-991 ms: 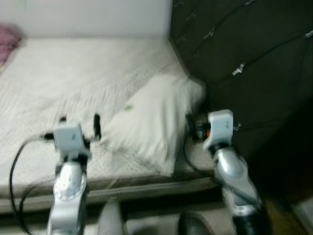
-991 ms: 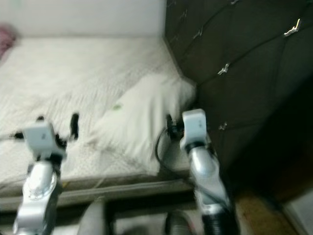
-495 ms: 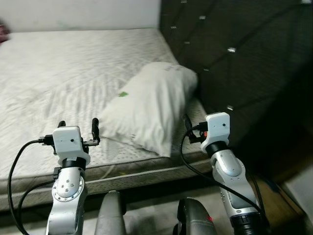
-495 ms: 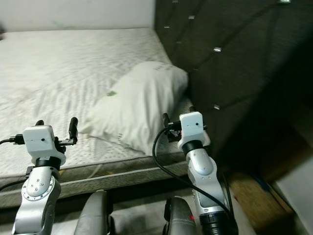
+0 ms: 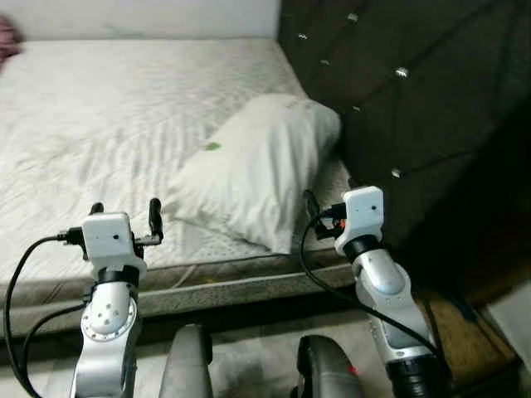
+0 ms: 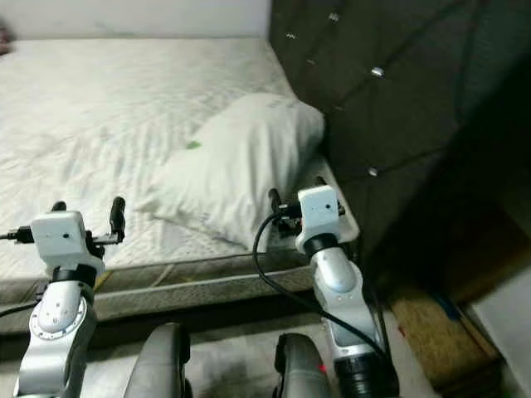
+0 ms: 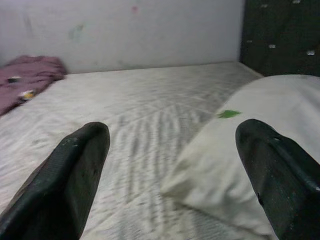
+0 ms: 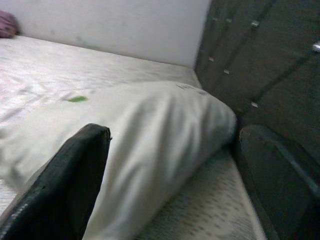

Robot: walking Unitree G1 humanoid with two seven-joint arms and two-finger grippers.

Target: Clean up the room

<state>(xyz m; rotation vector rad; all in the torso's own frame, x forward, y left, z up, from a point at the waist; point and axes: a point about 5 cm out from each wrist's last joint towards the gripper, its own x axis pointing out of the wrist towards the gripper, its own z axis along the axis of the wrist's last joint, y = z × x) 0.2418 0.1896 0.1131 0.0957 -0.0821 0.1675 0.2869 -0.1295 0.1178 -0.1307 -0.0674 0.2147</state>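
1. The pillow [image 5: 257, 178] is the landmark — a white one with a small green mark, lying askew on the bare mattress [image 5: 99, 108] near its front edge, its far end touching the dark tufted headboard [image 5: 415, 99]. It lies at an angle rather than square to the headboard, which is probably why it counts as something to tidy.

2. The left hand [image 5: 124, 217] is held up level just in front of the mattress edge, to the pillow's left and apart from it. Its fingers [image 7: 75, 170] are spread wide with nothing between them; the left wrist view looks along them across the mattress, the pillow's near corner in front of the gap.

3. The right hand [image 5: 314, 217] hovers just beside the pillow's front right corner, close to the headboard. Its fingers [image 8: 65, 180] are also wide apart and empty, and the right wrist view has the pillow's bulk directly ahead — a pose that looks set for a two-sided grab.

4. Both arms are raised evenly, one on each side of the pillow's near end; I judge this a ready stance before reaching in, since a soft, bulky thing wants support from both sides.

5. A heap of pinkish cloth [image 7: 30, 80] lies far beyond the pillow, at the mattress's far left by the wall — likely another item to clear.
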